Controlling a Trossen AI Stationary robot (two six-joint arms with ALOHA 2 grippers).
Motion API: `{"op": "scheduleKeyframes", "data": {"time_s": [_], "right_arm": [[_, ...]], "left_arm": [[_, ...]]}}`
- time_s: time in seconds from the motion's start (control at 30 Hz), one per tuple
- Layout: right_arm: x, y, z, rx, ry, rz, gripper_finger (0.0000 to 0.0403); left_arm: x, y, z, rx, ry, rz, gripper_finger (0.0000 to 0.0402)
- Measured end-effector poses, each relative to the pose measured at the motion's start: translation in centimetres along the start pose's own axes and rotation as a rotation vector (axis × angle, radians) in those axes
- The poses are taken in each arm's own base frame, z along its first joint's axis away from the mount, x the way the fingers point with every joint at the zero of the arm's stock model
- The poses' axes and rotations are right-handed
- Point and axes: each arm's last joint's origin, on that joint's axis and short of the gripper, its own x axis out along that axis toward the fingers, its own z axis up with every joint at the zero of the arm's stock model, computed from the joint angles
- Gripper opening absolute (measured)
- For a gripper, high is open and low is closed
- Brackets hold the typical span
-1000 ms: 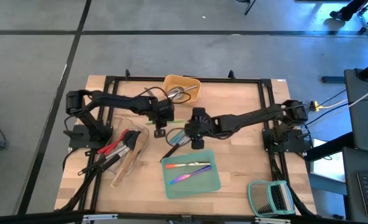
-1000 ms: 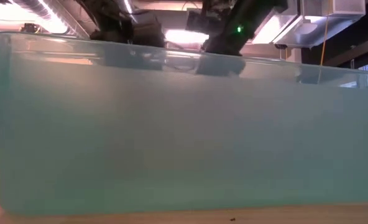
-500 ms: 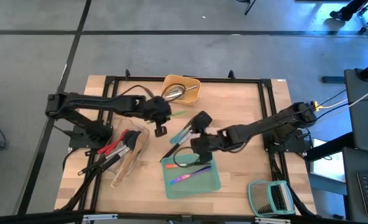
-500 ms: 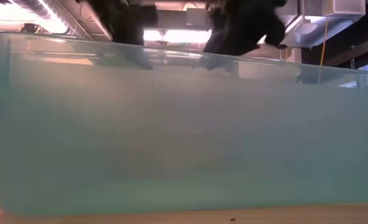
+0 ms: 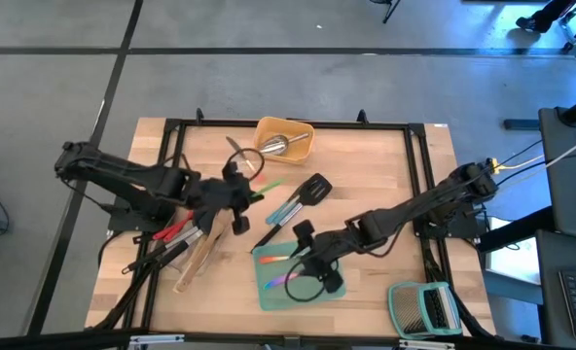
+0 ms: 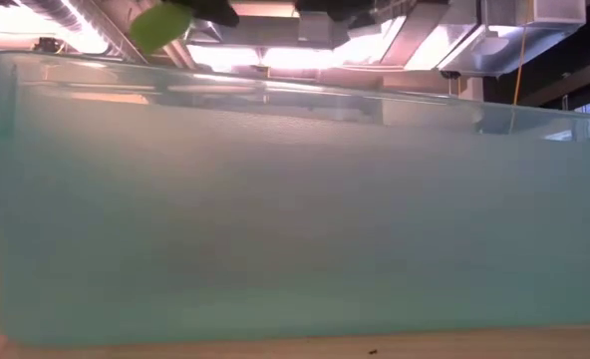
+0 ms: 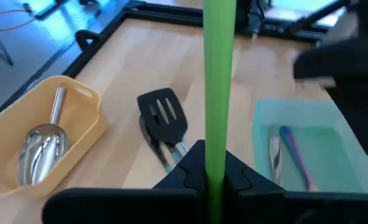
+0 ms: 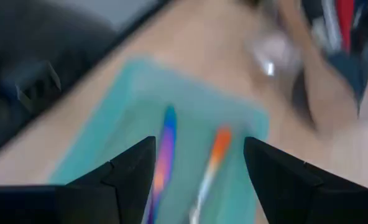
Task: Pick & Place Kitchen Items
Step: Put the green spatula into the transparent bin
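A green-handled utensil (image 7: pixel 219 81) is clamped in the left gripper (image 5: pixel 237 194), carried above the table between the clear tray (image 5: pixel 210 243) and the yellow tray (image 5: pixel 298 131). It looks mid-transfer; next comes lowering into a tray and letting go. The right gripper (image 5: pixel 312 267) hangs spread and empty over the teal tray (image 5: pixel 332 287), where iridescent cutlery (image 8: pixel 162 158) lies.

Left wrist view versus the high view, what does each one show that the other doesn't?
Only the left wrist view clearly shows the left gripper shut on the green handled utensil. Only the high view shows the clear tray and the green-framed grey slatted rack. Both show the yellow tray, steel scoop, black slotted turner and teal tray.
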Motion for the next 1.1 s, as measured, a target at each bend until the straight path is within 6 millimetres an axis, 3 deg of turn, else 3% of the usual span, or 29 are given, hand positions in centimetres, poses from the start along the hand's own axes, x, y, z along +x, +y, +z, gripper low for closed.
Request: {"op": "scheduleKeyframes", "data": {"time_s": [0.17,0.3,0.4,0.53,0.83,0.97,1.1], "right_arm": [[0.1,-0.4,0.7,0.020,-0.052,-0.166,0.0247],[-0.2,-2.2,1.4,0.079,-0.141,-0.434,0.0236],[-0.3,-3.7,1.3,0.075,-0.246,-0.489,0.0220],[0.1,-5.9,-0.3,0.072,-0.282,-0.416,0.0194],[-1.4,-11.7,-2.5,0.202,-0.642,-0.050,0.0161],[-2.5,-12.8,-2.5,0.167,-0.753,0.128,0.0161],[-2.6,-12.4,-2.4,0.133,-0.771,0.261,0.0161]], "left_arm": [[-0.9,-2.2,-0.9,-0.029,-0.028,0.026,0.0001],[-1.8,-3.8,-1.5,-0.005,-0.061,0.023,0.0001],[-2.5,-4.7,-1.8,0.002,-0.089,0.023,0.0001],[-3.4,-5.6,-2.3,0.022,-0.106,0.013,0.0001],[-2.9,-6.6,-2.9,0.041,-0.092,0.009,0.0001],[-2.4,-6.9,-3.2,0.041,-0.078,0.010,0.0001],[-2.3,-7.0,-3.2,0.023,-0.080,0.007,0.0001]]}}
